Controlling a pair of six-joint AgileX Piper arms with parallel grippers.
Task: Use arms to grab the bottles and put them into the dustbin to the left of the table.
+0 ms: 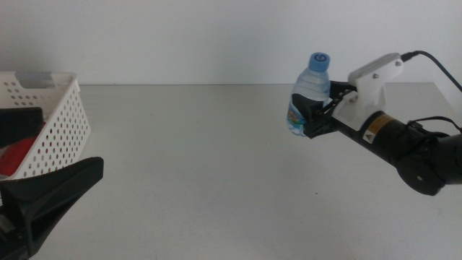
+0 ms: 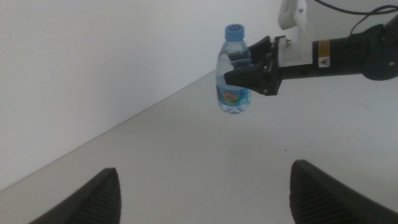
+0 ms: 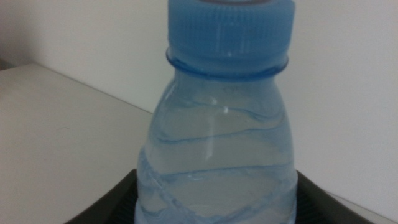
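Middle view: up high at the front, looking forward and down across the table (image 1: 216,166) to the back wall, wide enough to catch the dustbin (image 1: 61,123) at far left and the right arm (image 1: 404,144) coming in from the right. Left wrist view: well above the tabletop, aimed across it toward that same arm (image 2: 342,53) and the water bottle (image 2: 232,78), so overlaps with the middle view there. Right wrist view: super close, basically pressed up against the bottle (image 3: 221,143), filling the middle of the picture, with table and wall behind.
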